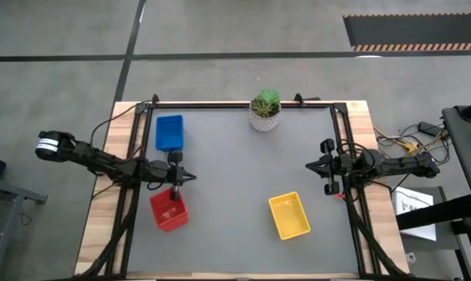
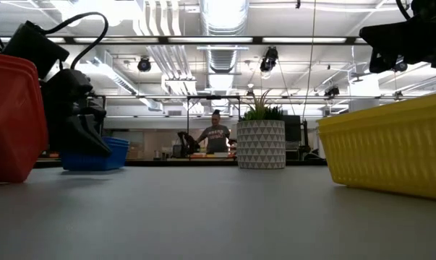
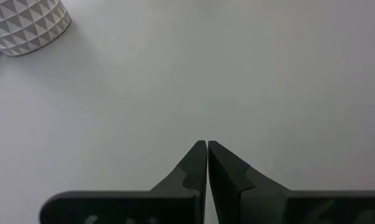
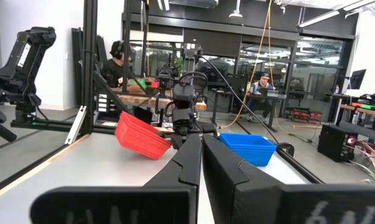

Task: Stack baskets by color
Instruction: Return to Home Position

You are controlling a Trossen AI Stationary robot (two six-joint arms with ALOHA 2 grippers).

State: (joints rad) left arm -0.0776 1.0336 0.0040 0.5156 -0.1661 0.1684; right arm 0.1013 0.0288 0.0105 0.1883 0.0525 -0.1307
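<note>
- From above, each colour reads as a single basket, so how many sit nested in each pile cannot be counted.
- The low view cuts off the red baskets (image 2: 11, 119) at the left edge and the yellow baskets (image 2: 391, 144) at the right. The left arm's dark bulk hides part of the blue baskets (image 2: 102, 154).
- The low view catches a person (image 2: 216, 137) at a bench far behind the white pot with a green plant (image 2: 261, 143).
- The left wrist view shows bare table and a corner of the pot, with no basket in sight. The right wrist view looks across to the red and blue piles.
- The left gripper (image 1: 190, 178) hangs just beside the red pile's far end, its jaws clenched on nothing with the tips touching.
- The right gripper (image 1: 309, 165) waits at the table's (image 1: 235, 195) right edge, well apart from every basket, jaws pressed together and empty.
- The blue pile stands at the far left, its long axis running far to near.
- The red pile sits near left and the yellow pile near right of centre, both lengthwise far to near but skewed a little.
</note>
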